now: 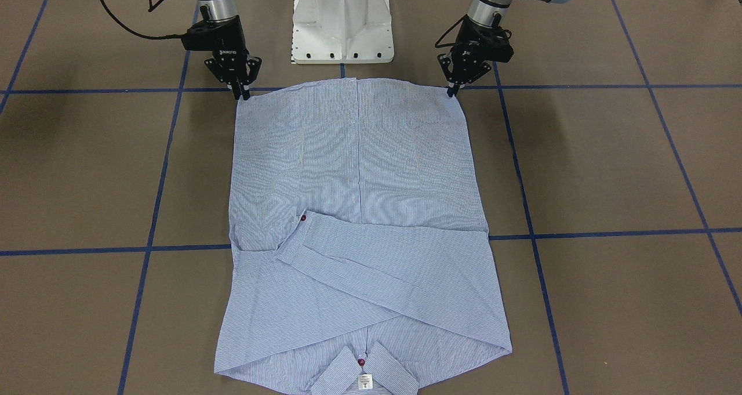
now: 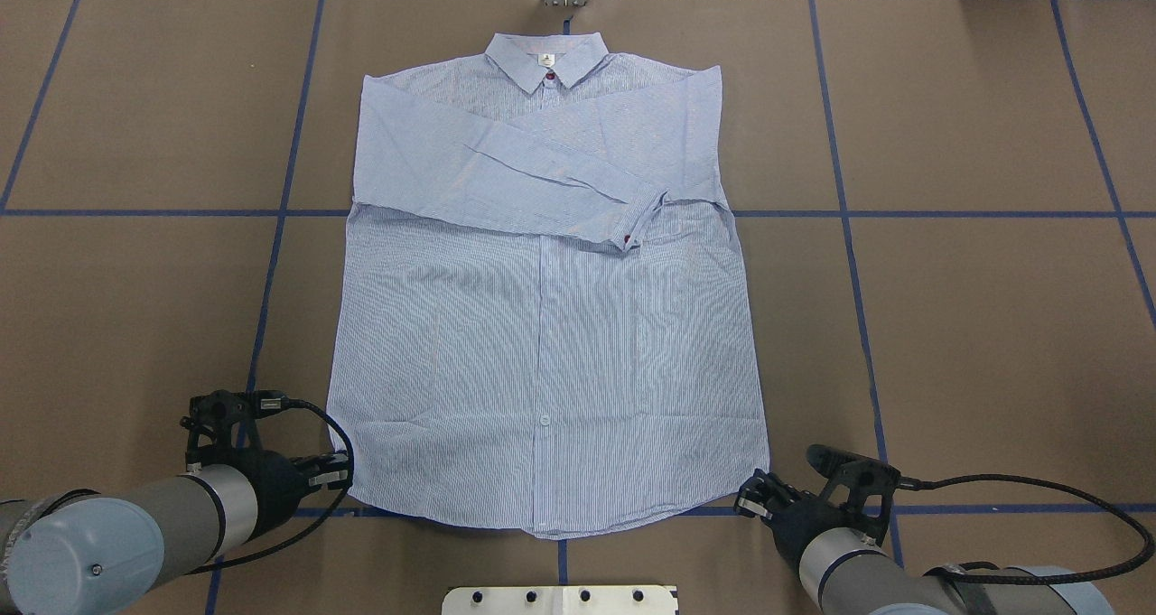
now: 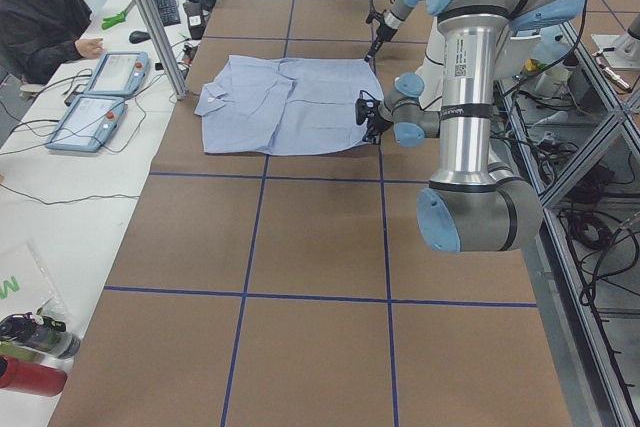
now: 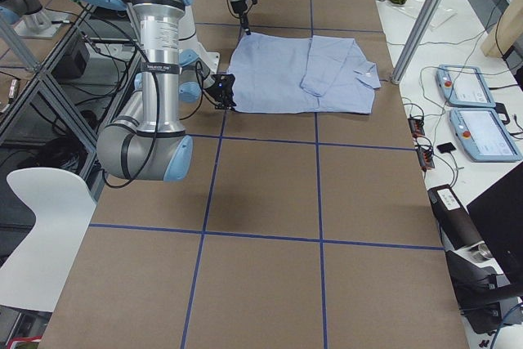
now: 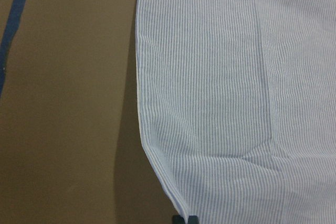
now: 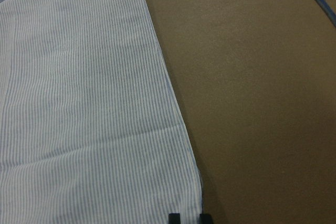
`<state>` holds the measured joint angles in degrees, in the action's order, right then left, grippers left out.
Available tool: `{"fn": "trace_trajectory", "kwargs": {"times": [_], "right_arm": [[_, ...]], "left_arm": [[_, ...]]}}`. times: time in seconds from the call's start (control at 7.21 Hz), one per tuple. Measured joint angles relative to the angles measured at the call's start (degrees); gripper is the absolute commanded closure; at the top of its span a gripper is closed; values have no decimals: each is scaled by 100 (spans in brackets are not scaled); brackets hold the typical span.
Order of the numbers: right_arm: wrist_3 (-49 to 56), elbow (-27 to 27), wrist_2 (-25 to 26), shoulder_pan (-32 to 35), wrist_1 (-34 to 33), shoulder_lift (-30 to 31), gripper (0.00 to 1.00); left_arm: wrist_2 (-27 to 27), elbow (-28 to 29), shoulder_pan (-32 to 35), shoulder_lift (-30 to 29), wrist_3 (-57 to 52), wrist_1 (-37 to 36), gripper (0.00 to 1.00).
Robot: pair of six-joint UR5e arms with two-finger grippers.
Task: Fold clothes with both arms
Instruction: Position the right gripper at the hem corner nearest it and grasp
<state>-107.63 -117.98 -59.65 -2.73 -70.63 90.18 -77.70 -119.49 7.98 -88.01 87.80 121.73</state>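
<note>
Brown blue-taped table [image 2: 993, 326] under striped shirt [image 2: 542, 326]

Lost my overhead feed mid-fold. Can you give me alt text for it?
A striped shirt lies flat, front up, on the brown table, with its collar away from the robot and its sleeves folded across the chest. The left gripper and right gripper sit at its two near hem corners.

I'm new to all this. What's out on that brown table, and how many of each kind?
Striped shirt: 1
Robot arms: 2 (left arm, right arm)
Grippers: 2 (left gripper, right gripper)
White pedestal base: 1
Total: 6
</note>
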Motion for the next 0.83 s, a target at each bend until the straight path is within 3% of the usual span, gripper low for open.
{"fn": "trace_trajectory", "kwargs": {"times": [0.69, 0.83], "right_arm": [[11, 8, -9, -11, -117, -14, 77], [13, 16, -11, -14, -147, -27, 81]], "left_arm": [[-22, -55, 2, -2, 0, -6, 100], [-25, -56, 2, -4, 0, -8, 100]]}}
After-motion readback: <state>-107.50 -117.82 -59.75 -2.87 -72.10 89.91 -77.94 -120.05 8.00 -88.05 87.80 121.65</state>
